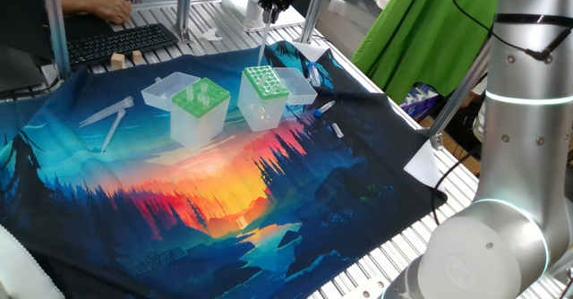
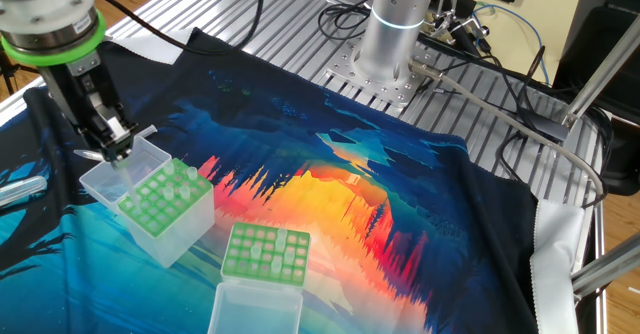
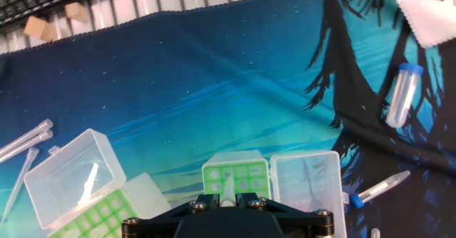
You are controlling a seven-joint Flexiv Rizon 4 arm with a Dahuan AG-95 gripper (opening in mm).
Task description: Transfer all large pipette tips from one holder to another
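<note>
One fixed view: the gripper (image 1: 269, 11) hangs at the far edge of the frame, its upper part cut off, pinching 1 large pipette tip (image 1: 265, 38) that points straight down above the dotted-top holder (image 1: 264, 96). The plain-top holder (image 1: 200, 111) stands to its left, apart, lid (image 1: 163, 92) swung open behind. 3 loose tips (image 1: 109, 117) lie on the printed cloth (image 1: 224, 209) further left. The robot base (image 1: 510, 156) fills the right edge. A keyboard (image 1: 121, 41) sits at the far left, with a person's hand (image 1: 112, 9) partly in frame.

The other fixed view: the fingers, pressed on the tip, hang over the open lid and far edge of the left box; the tip itself is hard to make out against the clear plastic. Which box is which cannot be told here from the tops.

Hand view: the gripper body blocks the bottom edge, hiding the fingertips. The tip's wide end shows over the dotted-top holder. A capped tube (image 3: 403, 94) lies at right.
</note>
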